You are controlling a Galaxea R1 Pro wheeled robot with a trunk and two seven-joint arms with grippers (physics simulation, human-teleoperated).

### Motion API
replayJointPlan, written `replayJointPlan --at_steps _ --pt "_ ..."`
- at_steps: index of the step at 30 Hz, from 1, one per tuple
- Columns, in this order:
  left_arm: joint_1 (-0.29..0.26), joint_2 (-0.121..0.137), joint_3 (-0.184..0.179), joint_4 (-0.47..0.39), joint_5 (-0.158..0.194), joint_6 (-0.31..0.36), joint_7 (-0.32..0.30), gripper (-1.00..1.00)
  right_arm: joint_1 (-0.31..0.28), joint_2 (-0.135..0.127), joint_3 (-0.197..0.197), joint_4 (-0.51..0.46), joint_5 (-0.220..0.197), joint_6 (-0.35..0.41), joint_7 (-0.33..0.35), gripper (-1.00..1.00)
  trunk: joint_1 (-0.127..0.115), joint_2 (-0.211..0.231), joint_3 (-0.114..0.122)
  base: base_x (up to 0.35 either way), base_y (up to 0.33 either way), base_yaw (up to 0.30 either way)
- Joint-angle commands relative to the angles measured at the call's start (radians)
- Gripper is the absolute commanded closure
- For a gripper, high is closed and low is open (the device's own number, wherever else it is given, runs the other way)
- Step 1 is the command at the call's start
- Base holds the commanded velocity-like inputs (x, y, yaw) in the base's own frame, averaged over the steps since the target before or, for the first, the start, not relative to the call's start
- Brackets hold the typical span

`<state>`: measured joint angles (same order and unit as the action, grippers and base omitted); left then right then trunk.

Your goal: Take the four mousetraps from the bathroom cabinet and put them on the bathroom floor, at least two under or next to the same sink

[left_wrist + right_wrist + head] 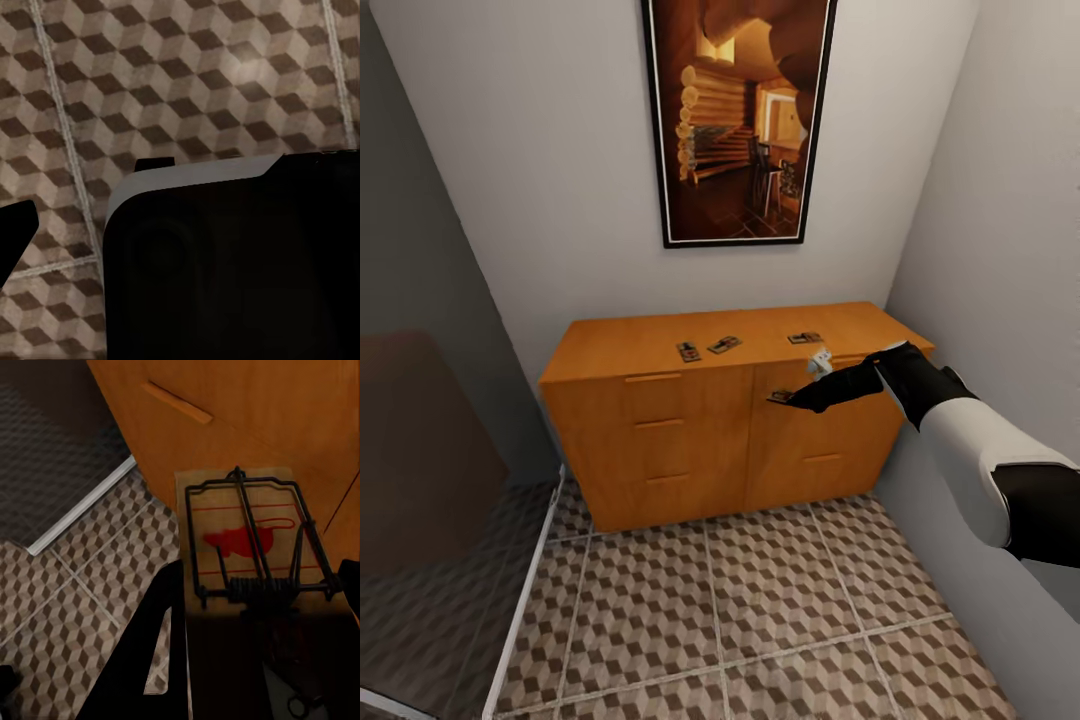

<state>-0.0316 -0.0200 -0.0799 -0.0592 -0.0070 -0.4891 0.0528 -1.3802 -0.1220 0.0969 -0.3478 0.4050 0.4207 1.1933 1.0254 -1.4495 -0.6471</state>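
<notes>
At the far left of the head view a dark glass panel [430, 440] is seen, with a white strip along its foot. Patterned floor tiles [760, 610] spread from it to the right-hand wall. Against the back wall an orange-brown cabinet [660, 440] is set, under a framed picture [738, 120] of a log interior. Three mousetraps are laid on the cabinet top: one [688, 351] left of centre, a second [724, 345] just beside it, a third [805, 338] further right, apart from the pair. A fourth mousetrap [780, 396] is held in front of the cabinet's right-hand drawers by the right gripper [800, 398], whose arm is stretched in from the right.

In the right wrist view that mousetrap [251, 547] is seen flat, its near end clamped between the gripper's fingers [150, 660], with floor tiles [75, 600] below.

In the left wrist view tiles [172, 82] and a dark housing are seen; whether the left gripper is apart or together cannot be told.
</notes>
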Motion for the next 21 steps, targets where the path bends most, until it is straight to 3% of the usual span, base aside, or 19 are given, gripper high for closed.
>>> replayJointPlan --at_steps 1,5,9,13,15,18,21 --pt "-0.001 0.0 -0.008 0.001 -0.001 -0.003 0.006 -1.0 0.0 -0.001 0.003 0.009 -0.001 0.003 0.002 1.0 0.0 0.0 -0.001 -0.121 0.0 0.0" --pt "-0.001 0.0 -0.008 0.001 -0.001 -0.003 0.006 -1.0 0.0 -0.003 0.003 0.058 -0.001 -0.046 -0.009 1.0 0.0 0.0 -0.001 -0.062 0.0 0.0" --pt "-0.001 0.0 -0.008 0.001 -0.001 -0.003 0.006 -1.0 0.0 -0.005 0.003 0.168 0.0 -0.162 -0.048 1.0 0.0 0.0 -0.001 -0.016 0.0 0.0" --pt "-0.001 0.0 -0.008 0.001 -0.001 -0.003 0.006 -1.0 0.015 -0.007 0.003 0.289 0.0 -0.334 -0.121 1.0 0.0 0.0 -0.001 -0.005 0.0 0.0" --pt "-0.001 0.0 -0.008 0.001 -0.001 -0.003 0.006 -1.0 0.064 -0.01 0.003 0.309 0.0 -0.403 -0.147 1.0 0.0 0.0 -0.001 -0.002 0.0 0.0" --pt "-0.001 0.0 -0.008 0.001 -0.001 -0.003 0.006 -1.0 0.204 -0.026 0.003 0.323 0.002 -0.478 -0.172 1.0 0.0 0.0 -0.001 0.0 0.0 0.0" --pt "-0.001 0.0 -0.008 0.001 -0.001 -0.003 0.006 -1.0 0.286 -0.041 0.003 0.326 0.002 -0.55 -0.18 1.0 0.0 0.0 -0.001 0.0 0.0 0.0"
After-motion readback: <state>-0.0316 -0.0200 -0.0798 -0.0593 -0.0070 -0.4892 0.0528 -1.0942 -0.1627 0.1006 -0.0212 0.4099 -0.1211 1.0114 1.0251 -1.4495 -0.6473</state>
